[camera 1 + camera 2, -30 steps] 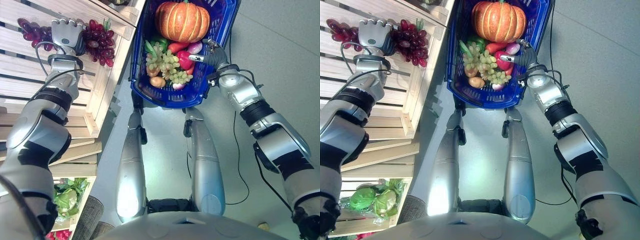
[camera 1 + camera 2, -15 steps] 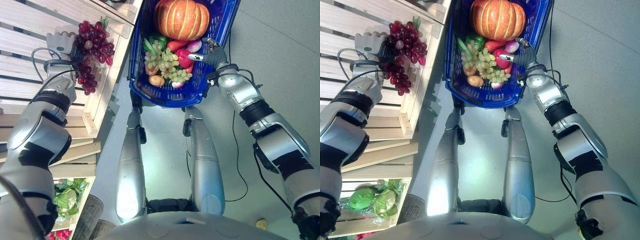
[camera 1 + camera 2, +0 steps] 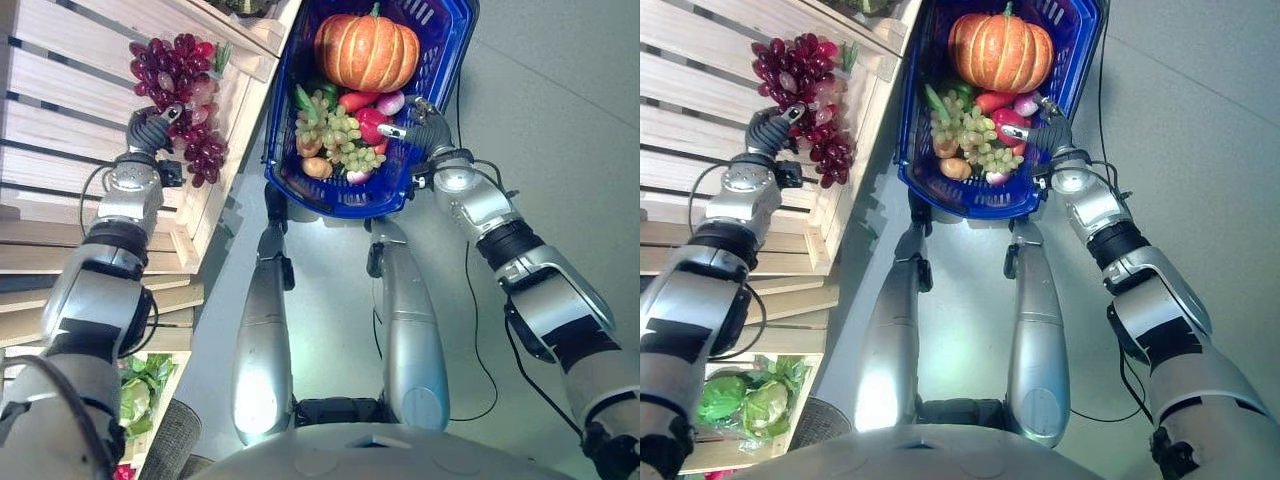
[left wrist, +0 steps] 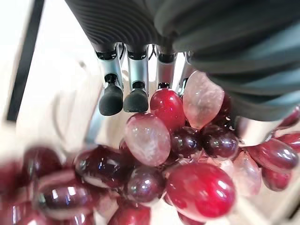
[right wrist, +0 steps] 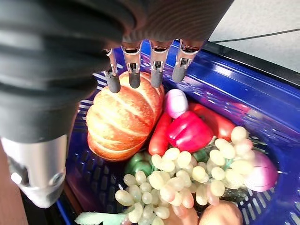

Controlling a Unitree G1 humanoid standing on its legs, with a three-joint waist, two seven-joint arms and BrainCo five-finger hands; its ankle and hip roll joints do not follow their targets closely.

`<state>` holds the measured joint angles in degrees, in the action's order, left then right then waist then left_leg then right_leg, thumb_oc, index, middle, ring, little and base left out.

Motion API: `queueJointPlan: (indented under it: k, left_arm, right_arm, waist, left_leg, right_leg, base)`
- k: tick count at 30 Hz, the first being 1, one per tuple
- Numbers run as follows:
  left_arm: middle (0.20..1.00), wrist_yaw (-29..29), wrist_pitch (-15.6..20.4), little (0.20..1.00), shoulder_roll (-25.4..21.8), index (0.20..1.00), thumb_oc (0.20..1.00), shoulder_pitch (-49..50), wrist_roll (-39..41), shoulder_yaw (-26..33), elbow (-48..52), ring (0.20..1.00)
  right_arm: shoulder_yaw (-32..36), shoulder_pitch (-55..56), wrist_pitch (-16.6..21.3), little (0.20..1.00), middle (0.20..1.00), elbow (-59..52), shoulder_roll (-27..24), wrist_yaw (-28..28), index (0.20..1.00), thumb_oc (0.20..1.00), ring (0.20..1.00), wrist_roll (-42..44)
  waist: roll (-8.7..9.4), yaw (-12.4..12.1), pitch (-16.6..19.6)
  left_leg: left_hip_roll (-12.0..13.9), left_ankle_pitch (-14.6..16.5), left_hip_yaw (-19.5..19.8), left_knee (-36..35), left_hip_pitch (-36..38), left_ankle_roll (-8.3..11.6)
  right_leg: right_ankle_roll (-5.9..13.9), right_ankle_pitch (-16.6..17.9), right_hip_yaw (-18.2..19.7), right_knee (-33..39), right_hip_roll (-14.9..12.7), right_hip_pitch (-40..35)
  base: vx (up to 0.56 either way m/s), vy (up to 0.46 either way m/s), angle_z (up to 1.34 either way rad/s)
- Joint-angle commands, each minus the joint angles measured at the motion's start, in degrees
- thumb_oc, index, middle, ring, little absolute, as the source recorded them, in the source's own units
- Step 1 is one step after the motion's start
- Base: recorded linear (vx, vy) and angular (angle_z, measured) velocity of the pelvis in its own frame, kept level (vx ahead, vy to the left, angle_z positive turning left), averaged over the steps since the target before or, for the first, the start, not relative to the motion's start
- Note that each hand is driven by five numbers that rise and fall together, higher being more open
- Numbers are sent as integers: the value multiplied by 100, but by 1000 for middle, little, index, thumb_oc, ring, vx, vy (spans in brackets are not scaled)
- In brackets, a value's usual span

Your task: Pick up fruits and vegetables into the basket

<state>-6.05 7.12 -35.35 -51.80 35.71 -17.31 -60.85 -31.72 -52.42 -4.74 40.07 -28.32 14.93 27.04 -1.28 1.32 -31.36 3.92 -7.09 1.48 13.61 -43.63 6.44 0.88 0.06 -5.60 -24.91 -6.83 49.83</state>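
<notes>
Red grapes still lying in the crate, not yet over the basket

The left robot hand [image 3: 150, 128] had its fingers curled round a bunch of red grapes [image 3: 180, 85], lying on the slats of the wooden crate, well apart from the blue basket [image 3: 440, 60]. The right robot hand [image 3: 415, 115] sat at the basket's rim, not holding it; its wrist view showed its fingers fairly straight above the pumpkin [image 5: 122, 115]. The grasp looked partial: part of the bunch lay on the crate beside the fingers [image 4: 112, 98], so a quick swing could shed grapes or pull the stem loose. The bunch could also snag the crate's edge on the way across. The basket was already crowded with green grapes [image 3: 335, 130] and peppers [image 5: 190, 131], so a careless drop might roll out.
</notes>
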Motion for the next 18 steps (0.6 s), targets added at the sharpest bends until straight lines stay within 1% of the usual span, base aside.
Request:
queueJointPlan:
  k: [1,2,5,8,11,12,16,18]
  left_arm:
    - [200,445,724,200,265,200,200,310,1231,546,313,200]
    - [200,480,788,200,284,200,200,327,1316,566,352,200]
    - [200,660,1191,200,415,200,200,446,1889,688,755,200]
    - [200,969,1678,200,521,200,200,622,2296,787,1130,200]
    - [200,1080,2056,200,583,200,200,793,2246,857,1481,200]
    - [200,1111,2260,200,610,200,200,910,2125,884,1679,200]
    - [200,1384,2633,200,661,200,200,1266,2114,1015,2244,200]
    - [200,1449,2759,200,706,200,200,1377,2089,1056,2464,200]
  right_arm:
    - [191,217,293,1000,1000,-375,13,77,1000,1000,1000,136]
    - [195,222,302,1000,1000,-373,17,70,1000,1000,1000,135]
    - [235,267,373,1000,1000,-435,38,-16,1000,1000,1000,133]
    - [295,366,605,1000,1000,-530,32,-215,1000,1000,1000,166]
    - [348,483,840,1000,1000,-744,29,-400,1000,1000,1000,150]
    - [389,592,999,1000,1000,-914,2,-473,1000,1000,1000,171]
    - [625,1010,1340,1000,1000,-1496,-29,-742,1000,1000,1000,422]
    - [725,1176,1490,1000,1000,-1645,-8,-835,1000,1000,1000,449]
  waist:
    - [-25,-63,157]
    - [-25,-64,157]
    - [-29,-83,157]
    - [-44,-107,157]
    - [-44,-127,157]
    - [-42,-138,157]
    - [-51,-151,157]
    - [-60,-152,157]
  left_leg:
    - [-528,319,-245,235,-97,-237]
    - [-530,323,-244,236,-94,-240]
    - [-547,347,-220,225,-74,-259]
    - [-564,369,-201,212,-54,-274]
    - [-583,380,-182,183,2,-284]
    - [-592,389,-172,178,25,-288]
    - [-598,412,-174,143,127,-303]
    - [-603,422,-180,134,153,-310]
  right_leg:
    - [149,-251,-320,241,428,-368]
    - [146,-255,-320,240,429,-371]
    - [131,-286,-324,222,436,-378]
    - [120,-312,-334,220,433,-397]
    - [118,-322,-345,237,433,-454]
    - [121,-333,-354,245,424,-487]
    - [124,-384,-376,256,413,-607]
    - [127,-402,-381,256,408,-638]
  base:
    - [0,0,0]
    - [0,0,0]
    - [0,0,0]
    - [0,0,0]
    - [0,0,0]
    - [0,0,0]
    - [0,0,0]
    - [0,0,0]
